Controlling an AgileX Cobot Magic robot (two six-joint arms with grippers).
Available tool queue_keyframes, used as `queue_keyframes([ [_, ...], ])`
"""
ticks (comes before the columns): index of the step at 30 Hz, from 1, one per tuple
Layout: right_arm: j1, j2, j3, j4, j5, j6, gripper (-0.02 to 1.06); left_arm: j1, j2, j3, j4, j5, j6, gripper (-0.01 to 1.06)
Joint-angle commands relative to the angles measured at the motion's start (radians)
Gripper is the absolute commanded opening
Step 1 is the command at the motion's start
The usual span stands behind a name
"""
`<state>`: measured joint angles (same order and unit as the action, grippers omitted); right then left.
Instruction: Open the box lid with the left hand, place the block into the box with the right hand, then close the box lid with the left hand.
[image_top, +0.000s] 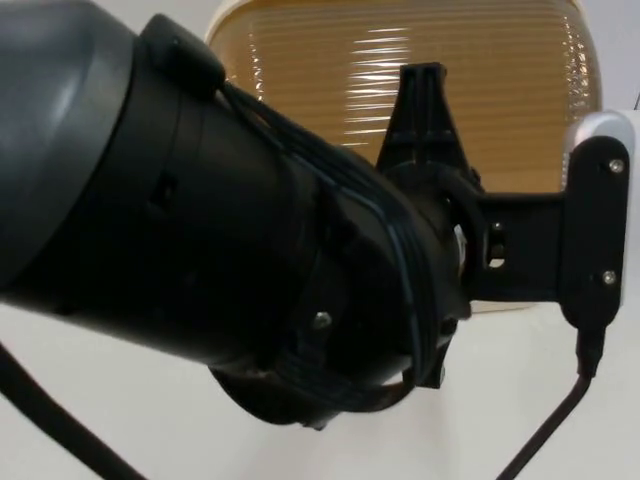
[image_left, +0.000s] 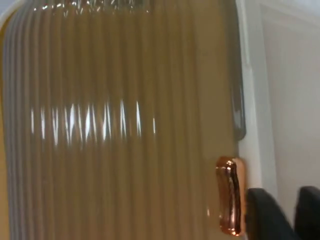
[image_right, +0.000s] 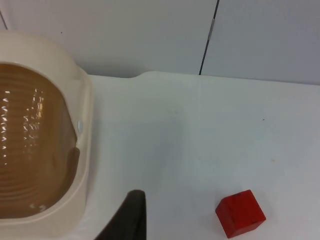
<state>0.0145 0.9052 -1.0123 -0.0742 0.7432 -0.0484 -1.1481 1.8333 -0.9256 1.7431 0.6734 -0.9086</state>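
Observation:
The box (image_top: 250, 20) has a cream body and a ribbed amber see-through lid (image_top: 330, 90), which lies flat on it. My left arm reaches across the top view, with the left gripper (image_top: 421, 85) over the lid. In the left wrist view the lid (image_left: 120, 130) is very close. A copper latch (image_left: 230, 195) sits on its edge, just beside my left gripper (image_left: 295, 220), whose black fingertips (image_left: 265, 215) stand slightly open and hold nothing. The red block (image_right: 240, 213) lies on the white table, to the right of the box (image_right: 82, 125). My right gripper (image_right: 127, 220) waits above the table between them.
The grey partition wall (image_right: 150, 35), with a dark vertical seam, stands behind the table. White table top (image_right: 200, 130) stretches between the box and the block. My left arm (image_top: 200, 220) blocks much of the top view.

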Motion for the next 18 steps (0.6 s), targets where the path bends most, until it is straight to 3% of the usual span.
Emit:
queue_keyframes([
  [1,-0.001,-0.003,-0.007,-0.007,-0.004,-0.004,1.05,0.012,0.001,-0.005,0.001,-0.015,-0.021,0.05],
  [2,-0.001,-0.003,-0.007,-0.007,-0.006,-0.004,1.05,0.023,0.001,-0.005,0.001,-0.026,-0.035,0.0],
  [9,-0.001,-0.003,-0.007,-0.011,-0.006,-0.004,1.05,0.097,0.001,-0.005,0.001,-0.121,-0.068,0.0],
  [18,-0.001,-0.003,-0.007,-0.028,-0.008,-0.004,1.05,0.102,0.014,-0.01,0.001,-0.209,-0.047,0.0],
])
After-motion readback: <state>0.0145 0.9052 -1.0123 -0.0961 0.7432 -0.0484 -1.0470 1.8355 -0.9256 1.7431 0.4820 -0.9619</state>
